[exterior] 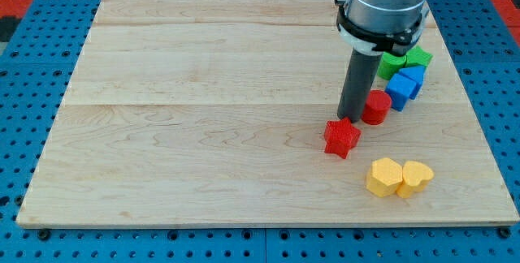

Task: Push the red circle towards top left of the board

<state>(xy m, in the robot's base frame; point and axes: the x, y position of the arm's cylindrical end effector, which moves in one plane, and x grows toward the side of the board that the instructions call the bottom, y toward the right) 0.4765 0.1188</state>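
Note:
The red circle [377, 107] stands on the wooden board [203, 101] right of centre. My tip [349, 118] touches down just left of the red circle, close beside it. A red star [342, 137] lies right below my tip, toward the view's bottom. The rod rises from the tip to the grey arm body at the view's top.
A blue block [405, 85] sits touching the red circle's upper right. Green blocks [404, 59] lie above it, partly hidden by the arm. Two yellow blocks [398, 176] lie together near the board's bottom right. A blue pegboard [24, 133] surrounds the board.

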